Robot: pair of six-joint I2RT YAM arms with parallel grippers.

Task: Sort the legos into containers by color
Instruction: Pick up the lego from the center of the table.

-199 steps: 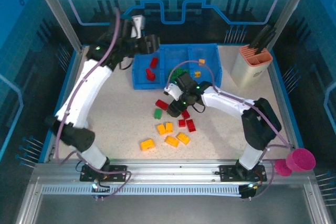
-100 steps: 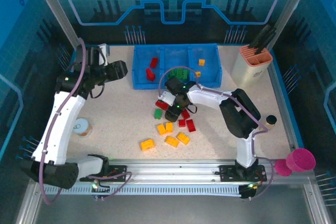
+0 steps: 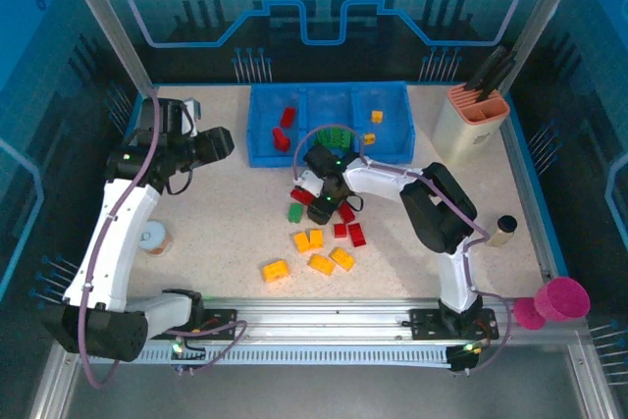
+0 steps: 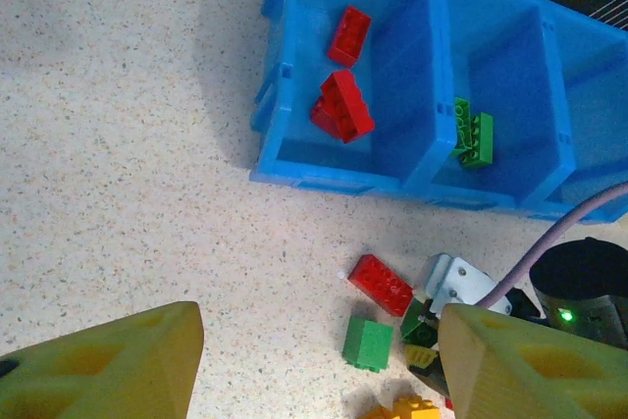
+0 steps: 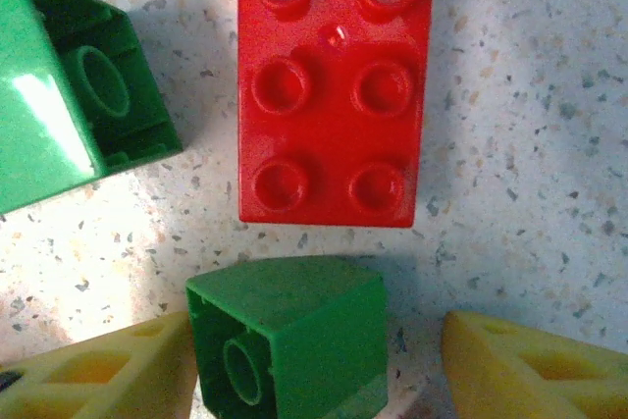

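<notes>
1. Since a second before, my left tool (image 3: 224, 141) had drawn back from over the shallow blue plastic tray (image 3: 263, 156) to its left side. It hung wide open, holding nothing.
2. My right tool (image 3: 322, 205) had moved down from the tray's front onto the loose bricks. Its fingers stood apart, straddling a small square green plastic brick (image 5: 289, 340) without clamping it.
3. That brick lay tipped on its side on the speckled surface (image 3: 226, 223), hollow underside showing.
4. Just beyond it an oblong red plastic brick (image 5: 334, 85) sat studs-up, its long axis running away from my fingers.
5. Bare surface lay left of the pile, and the tray's front wall stood near behind it.
</notes>
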